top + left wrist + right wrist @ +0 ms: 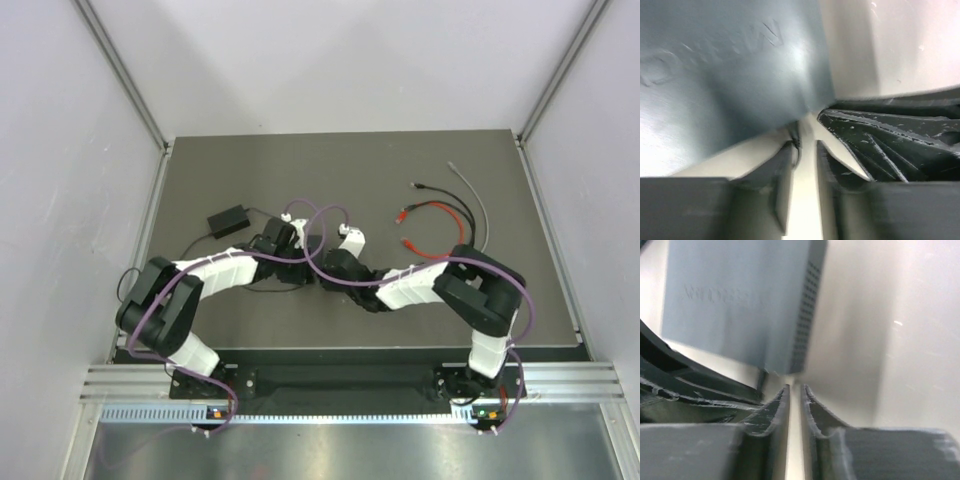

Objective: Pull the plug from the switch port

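Far left on the desk (pixel 250 170) lies the black brick (pixel 228 219), apart from the work. My left claw (pixel 805 146) stands slightly spread, with bare surface showing in the gap and a thin dark sliver by one tip that I cannot identify. Just ahead of it is the switch (pixel 730 75), near the middle of the desk between my two claws. It looks like a stiff, light plastic box with smooth matt faces, so I judge it would slide or lift if pulled without bracing. I would pin it by its body or long edges. I would take the plug by its hard shell and not by the limp cord. My right claw (pixel 795 388) is all but pressed together, only a slit showing, and pinches nothing I can see. Loose cables (pixel 440 212) lie off to the right. From above, my wrists cover much of the switch. The wrist views are blurred, so I cannot find the sockets or the plug, nor tell whether it is seated.
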